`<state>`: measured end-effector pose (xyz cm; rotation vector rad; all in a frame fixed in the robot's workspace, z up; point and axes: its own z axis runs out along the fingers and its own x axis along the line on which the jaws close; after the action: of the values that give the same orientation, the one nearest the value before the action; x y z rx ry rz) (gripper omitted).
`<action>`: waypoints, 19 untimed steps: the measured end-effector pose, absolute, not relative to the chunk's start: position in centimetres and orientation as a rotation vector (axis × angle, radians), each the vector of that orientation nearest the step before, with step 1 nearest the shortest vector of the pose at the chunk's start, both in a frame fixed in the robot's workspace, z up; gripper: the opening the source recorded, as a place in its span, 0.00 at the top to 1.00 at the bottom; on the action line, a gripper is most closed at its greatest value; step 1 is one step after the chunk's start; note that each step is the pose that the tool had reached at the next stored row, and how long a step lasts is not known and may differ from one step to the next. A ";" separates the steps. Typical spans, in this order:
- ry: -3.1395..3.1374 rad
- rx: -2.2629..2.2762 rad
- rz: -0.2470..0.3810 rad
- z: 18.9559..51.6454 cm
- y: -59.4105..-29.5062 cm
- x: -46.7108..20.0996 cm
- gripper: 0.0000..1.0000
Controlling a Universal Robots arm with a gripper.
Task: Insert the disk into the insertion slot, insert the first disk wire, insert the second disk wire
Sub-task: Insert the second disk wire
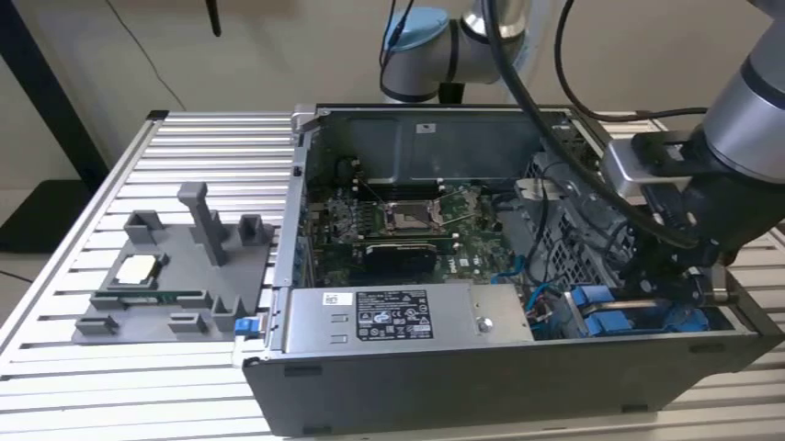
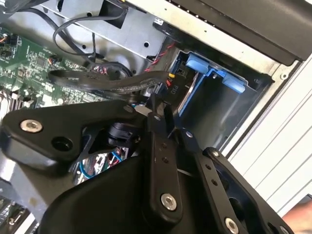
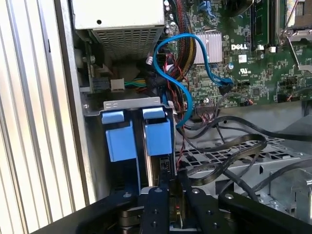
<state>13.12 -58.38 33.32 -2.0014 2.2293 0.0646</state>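
Reaching into an open computer case (image 1: 491,390) lying on a slatted table (image 1: 209,156), the arm (image 1: 748,119) is bending down at the exterior view's right, over the case's near corner. Inside the case, the motherboard (image 1: 405,220) is sitting toward the back and the power supply (image 1: 392,317) along the near wall.

The slot (image 3: 131,105) is occupying that near corner. The disk (image 3: 158,139), in its blue carrier, is sitting inside the slot beside a second blue carrier (image 3: 118,139), so the first step looks done.

The gripper (image 3: 171,187) is hovering just beside the disk's end, with loose black wires (image 3: 229,151) looping close by and a blue cable (image 3: 180,87) arching over toward the motherboard. In both wrist views the fingers (image 2: 158,146) are drawn close together; whether a connector is pinched between them is hidden.

Judging from this, the work is at the wire stage. Seating a wire is likely calling for a connector squared to the disk's socket and a straight, gentle push, keeping the loose loops from snagging.
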 end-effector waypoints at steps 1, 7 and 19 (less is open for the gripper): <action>2.229 -2.001 0.066 33.6 -58.4 13.1 0.76; 2.229 -2.000 0.067 36.1 -58.4 13.1 0.76; 2.230 -2.001 0.065 37.8 -58.4 13.1 0.76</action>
<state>13.10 -58.39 37.81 -2.0012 2.2296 0.0651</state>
